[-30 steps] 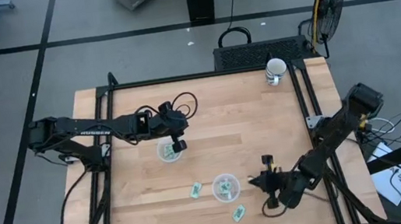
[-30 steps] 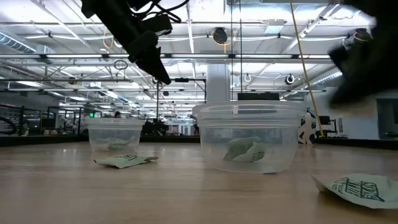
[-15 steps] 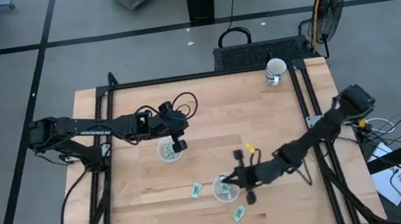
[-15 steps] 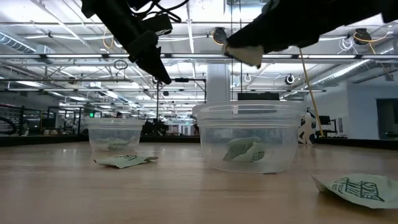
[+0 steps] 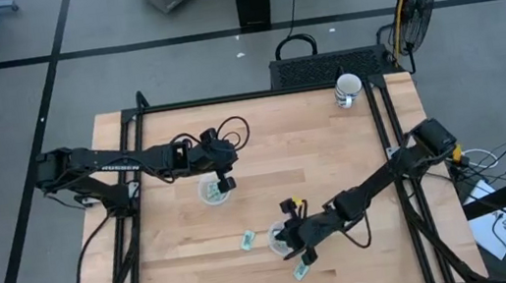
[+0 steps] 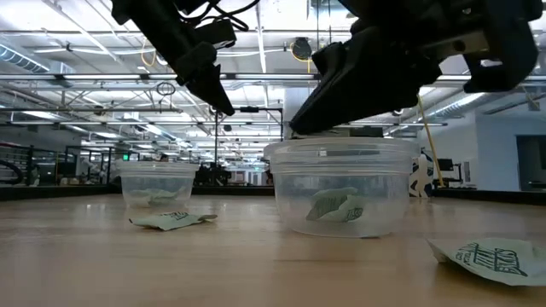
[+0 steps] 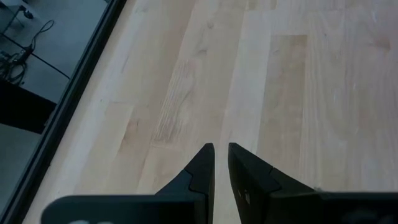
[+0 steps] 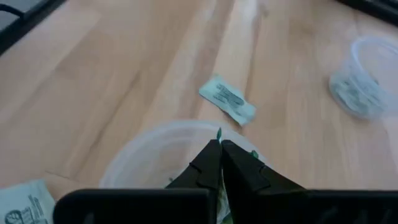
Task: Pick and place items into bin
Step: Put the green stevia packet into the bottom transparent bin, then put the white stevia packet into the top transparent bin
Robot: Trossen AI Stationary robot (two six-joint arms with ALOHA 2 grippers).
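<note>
Two clear round cups stand on the wooden table. The near cup (image 5: 285,239) (image 6: 341,192) has a light-green packet (image 6: 335,206) lying on its bottom, and the far cup (image 5: 213,192) (image 6: 158,188) also holds packets. My right gripper (image 5: 294,239) (image 8: 221,144) hovers over the near cup, shut, holding nothing. My left gripper (image 5: 226,179) (image 7: 221,148) hangs slightly open above the far cup, holding nothing. Two loose packets lie flat on the table: one (image 5: 247,240) (image 8: 227,99) left of the near cup, another (image 5: 301,271) (image 6: 482,256) nearer the table's near edge. My right gripper has nothing between its two fingers; the green slivers beside the fingertips are the packet in the cup below. The fingers slant down from the table's right. The packet lies in the near cup, below its open rim (image 8: 155,140).
A white mug (image 5: 347,90) stands at the far right corner of the table. Black frame rails (image 5: 393,132) run along the table's sides. Bare wood lies between the cups and the far edge (image 5: 302,135).
My right arm has swung from the near right part of the table toward the left, stretching out until its shut gripper came over the near cup. The left arm, both cups and the loose packets have stayed put.
</note>
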